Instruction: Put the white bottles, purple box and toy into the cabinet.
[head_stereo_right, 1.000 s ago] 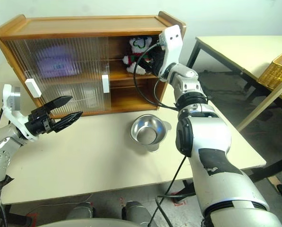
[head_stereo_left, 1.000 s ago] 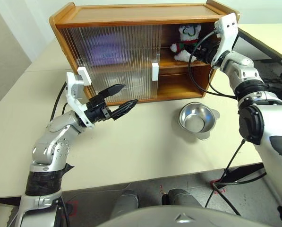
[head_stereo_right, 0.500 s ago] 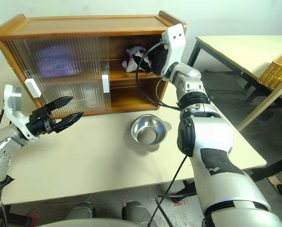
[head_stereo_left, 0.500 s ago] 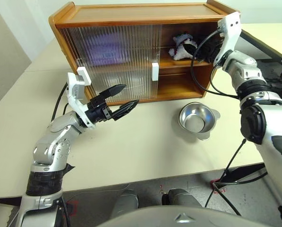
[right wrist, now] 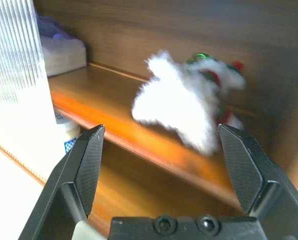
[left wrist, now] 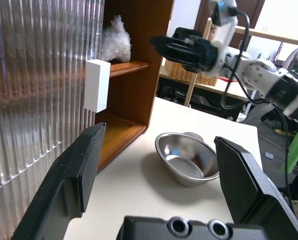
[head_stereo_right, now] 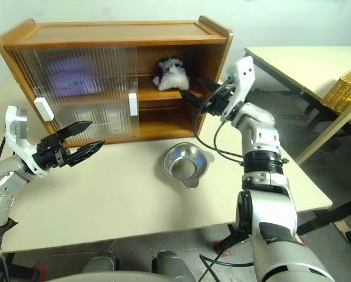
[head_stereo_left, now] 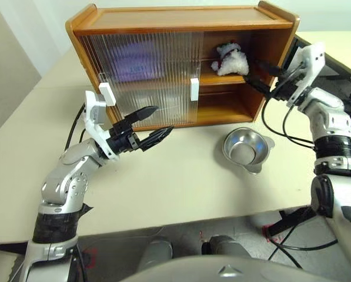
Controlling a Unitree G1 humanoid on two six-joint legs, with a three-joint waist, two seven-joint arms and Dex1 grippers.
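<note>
Inside the honey-brown wooden cabinet (head_stereo_left: 181, 17), the fluffy white toy (head_stereo_left: 231, 60) lies tipped near the upper shelf's edge, so the empty, wide-open right gripper (head_stereo_left: 262, 76) could knock it off.

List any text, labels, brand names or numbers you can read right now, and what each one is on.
No text is legible anywhere.
White bottle on the lower shelf of the cabinet: part of a blue-and-white label shows, too blurred to read.
Purple box behind the ribbed door: only a purple blur, no print can be made out.
Toy, steel bowl, white door handles: no markings visible.
</note>
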